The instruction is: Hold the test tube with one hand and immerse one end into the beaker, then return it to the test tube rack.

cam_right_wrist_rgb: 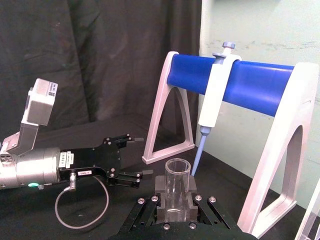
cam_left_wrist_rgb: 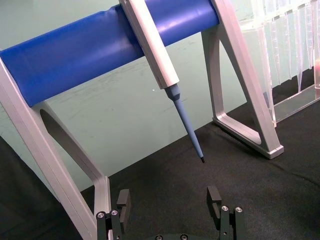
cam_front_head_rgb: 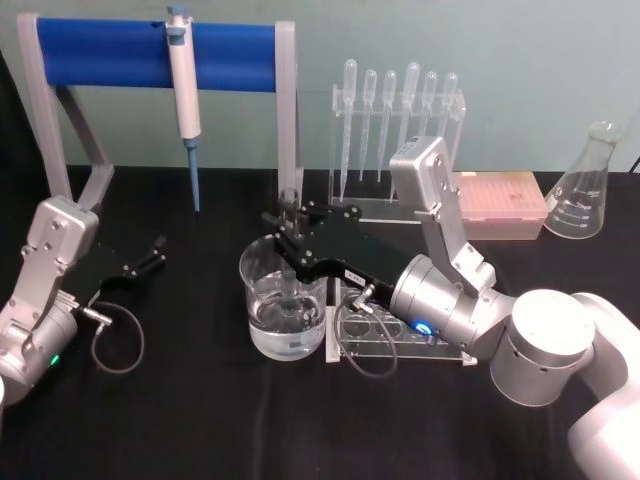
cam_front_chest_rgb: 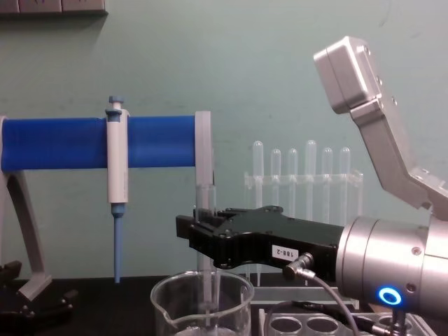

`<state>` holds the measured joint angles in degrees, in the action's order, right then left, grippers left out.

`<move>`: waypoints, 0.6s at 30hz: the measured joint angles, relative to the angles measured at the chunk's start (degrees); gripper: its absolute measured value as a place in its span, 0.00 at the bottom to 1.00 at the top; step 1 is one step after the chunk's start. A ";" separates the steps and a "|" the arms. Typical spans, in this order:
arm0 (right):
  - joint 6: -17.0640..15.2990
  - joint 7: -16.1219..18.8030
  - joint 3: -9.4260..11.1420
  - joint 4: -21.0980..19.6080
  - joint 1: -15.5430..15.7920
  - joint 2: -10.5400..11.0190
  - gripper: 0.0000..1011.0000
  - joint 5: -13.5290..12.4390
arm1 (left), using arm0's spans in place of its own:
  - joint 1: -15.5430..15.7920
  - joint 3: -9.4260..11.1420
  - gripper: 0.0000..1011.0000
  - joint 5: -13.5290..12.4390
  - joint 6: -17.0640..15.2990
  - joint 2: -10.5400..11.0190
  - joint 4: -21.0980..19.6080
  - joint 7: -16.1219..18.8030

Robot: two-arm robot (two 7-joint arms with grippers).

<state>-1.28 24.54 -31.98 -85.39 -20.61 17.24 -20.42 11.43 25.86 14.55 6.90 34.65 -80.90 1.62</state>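
The desk (cam_front_head_rgb: pixel 200 430) is black and the wall (cam_front_head_rgb: pixel 500 40) behind it pale green. The right tool (cam_front_head_rgb: pixel 284 231) and left tool (cam_front_head_rgb: pixel 152 255) are both black. The right one bears a small white label (cam_front_chest_rgb: pixel 282 253) with dark print, on a silver wrist (cam_front_chest_rgb: pixel 392 259) with a glowing blue ring. The tube (cam_right_wrist_rgb: pixel 177 187) and beaker (cam_front_head_rgb: pixel 283 310) are clear glass. The pipette (cam_front_head_rgb: pixel 183 90) is white with a blue tip. It hangs on a bright blue bar (cam_front_head_rgb: pixel 110 55) in a grey frame (cam_front_head_rgb: pixel 288 100).
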 joint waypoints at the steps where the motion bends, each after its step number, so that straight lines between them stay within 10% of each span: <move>1: -0.01 0.00 -0.03 -0.02 -0.02 0.02 0.22 0.01 | 0.00 0.00 0.99 0.00 0.00 0.00 0.00 0.00; 18: -0.31 -0.11 -0.37 -0.39 -0.26 0.27 0.22 0.38 | 0.00 0.00 0.99 0.00 0.00 0.00 0.00 0.00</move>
<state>-1.59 24.43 -32.35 -85.78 -20.87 17.51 -20.04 11.43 25.86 14.55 6.90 34.64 -80.90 1.62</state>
